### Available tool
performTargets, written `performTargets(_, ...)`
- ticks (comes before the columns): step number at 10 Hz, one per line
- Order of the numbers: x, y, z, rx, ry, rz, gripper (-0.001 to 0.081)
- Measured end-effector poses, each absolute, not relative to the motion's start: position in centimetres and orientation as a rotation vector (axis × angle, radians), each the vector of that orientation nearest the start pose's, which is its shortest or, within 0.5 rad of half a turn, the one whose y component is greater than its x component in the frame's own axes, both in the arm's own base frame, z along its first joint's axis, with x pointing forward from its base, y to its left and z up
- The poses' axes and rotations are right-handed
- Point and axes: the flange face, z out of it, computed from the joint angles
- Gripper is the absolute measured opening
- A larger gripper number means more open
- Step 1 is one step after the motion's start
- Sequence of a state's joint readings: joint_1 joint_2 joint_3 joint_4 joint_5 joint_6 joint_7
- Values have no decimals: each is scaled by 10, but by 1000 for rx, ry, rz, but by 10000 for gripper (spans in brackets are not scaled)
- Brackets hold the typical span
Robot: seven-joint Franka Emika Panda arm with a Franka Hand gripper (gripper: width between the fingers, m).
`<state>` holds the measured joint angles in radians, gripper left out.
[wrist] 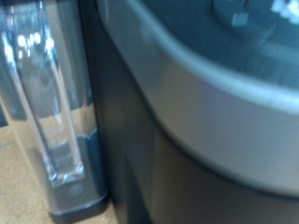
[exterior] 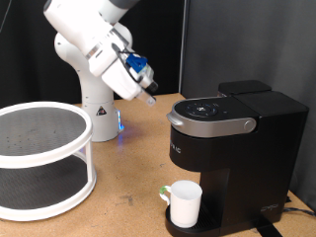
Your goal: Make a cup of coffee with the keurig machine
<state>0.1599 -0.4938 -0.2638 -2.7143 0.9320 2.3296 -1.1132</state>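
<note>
So the boxy matte black keurig machine [exterior: 229, 138] has its lid down, with the plain white ceramic cup [exterior: 185, 202] already parked on the drip tray at its base. The white arm's gripper [exterior: 148, 95] hangs just beside the machine's grey arched handle [exterior: 209, 122], up and to the exterior view's left of it. Can't tell whether the fingers are spread or pinched. A white two-tier round rack [exterior: 39, 158] sits well apart from the machine.

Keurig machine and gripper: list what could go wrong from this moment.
1. The gripper hangs in the air close to the grey handle of the keurig machine; a slightly off approach could bump the lid rather than meet it squarely.
2. The cup stands at the machine's base; jolting the machine might shift it.
3. The wrist view is blurred, so fine alignment may be unreliable.
</note>
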Motion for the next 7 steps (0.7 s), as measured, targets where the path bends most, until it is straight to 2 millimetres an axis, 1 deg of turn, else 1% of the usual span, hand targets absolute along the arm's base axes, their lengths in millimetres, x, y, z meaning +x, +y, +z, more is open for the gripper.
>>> performTargets(3, 381, -23, 432, -2349, -447, -699, 805)
performTargets(4, 377, -24, 440, -2338, -438, -702, 805)
performTargets(6, 378, -24, 441, -2336, -437, -703, 805)
performTargets(7, 382, -22, 448, -2333, -423, -709, 805)
